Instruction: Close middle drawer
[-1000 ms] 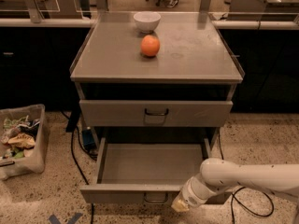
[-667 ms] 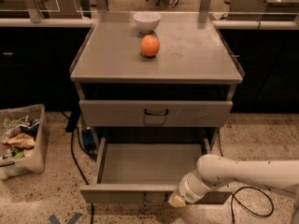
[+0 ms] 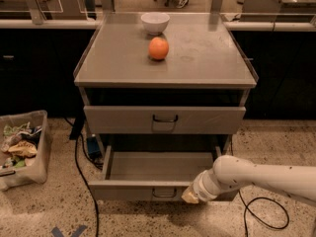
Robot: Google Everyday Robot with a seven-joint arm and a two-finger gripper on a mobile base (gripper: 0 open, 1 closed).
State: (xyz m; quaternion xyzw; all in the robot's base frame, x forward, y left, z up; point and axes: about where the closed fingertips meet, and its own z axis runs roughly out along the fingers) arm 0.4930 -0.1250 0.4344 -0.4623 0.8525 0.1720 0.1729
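The pincer (image 3: 190, 196) sits nearest the camera at the end of the white arm (image 3: 256, 174), which reaches in from the right. It is low and right up against the front of the middle drawer (image 3: 128, 189); contact looks likely but is not certain, and I cannot tell whether it is spread or pressed together. The drawer's front panel runs off to the pincer's left, with the small wire handle (image 3: 164, 193) just beside it on that side. The open tray stretches away behind it, pulled well out of the cabinet and showing nothing inside.

The drawer is probably stiff sheet metal on runners, light with no load, so it should slide under a steady straight push. No grasp seems needed: pressing flat on the panel close to the handle should do. A push far off centre could skew the tray on its runners, and smooth metal may let a contact slip sideways.

Beyond and above the pincer is the taller drawer (image 3: 118, 120) with a larger handle (image 3: 165, 118), nearly shut. Farther up and back, on the bench (image 3: 207, 58), lies an orange (image 3: 158, 48), and behind it a white bowl (image 3: 155, 22)
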